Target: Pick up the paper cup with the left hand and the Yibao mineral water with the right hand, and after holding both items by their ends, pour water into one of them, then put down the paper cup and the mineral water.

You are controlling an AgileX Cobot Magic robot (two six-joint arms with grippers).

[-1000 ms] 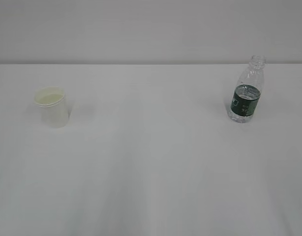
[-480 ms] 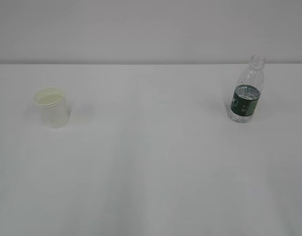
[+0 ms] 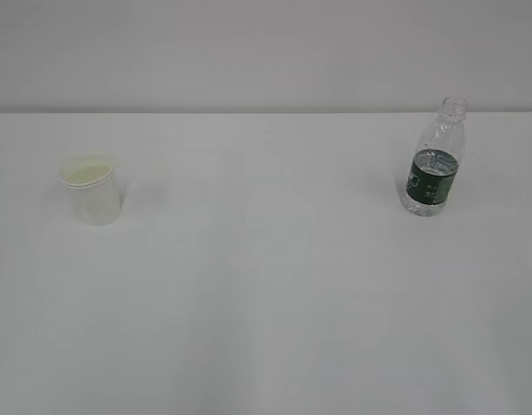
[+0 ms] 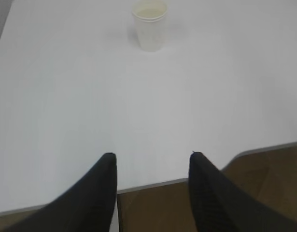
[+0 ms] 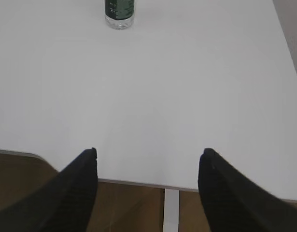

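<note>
The cup (image 3: 92, 190) stands left on the worktop (image 3: 266, 285), the bottle (image 3: 433, 169) right. Both pincers, left (image 4: 153, 159) and right (image 5: 148, 153), hang spread and empty at the near edge. Reaching comes next: each must advance to straddle its target.

We found the paper cup (image 3: 92, 190) standing upright on the table (image 3: 266, 303) at far left, and the Yibao mineral water (image 3: 433, 164) upright at far right, slightly farther back. The two stood well apart, with bare tabletop between them.
</note>
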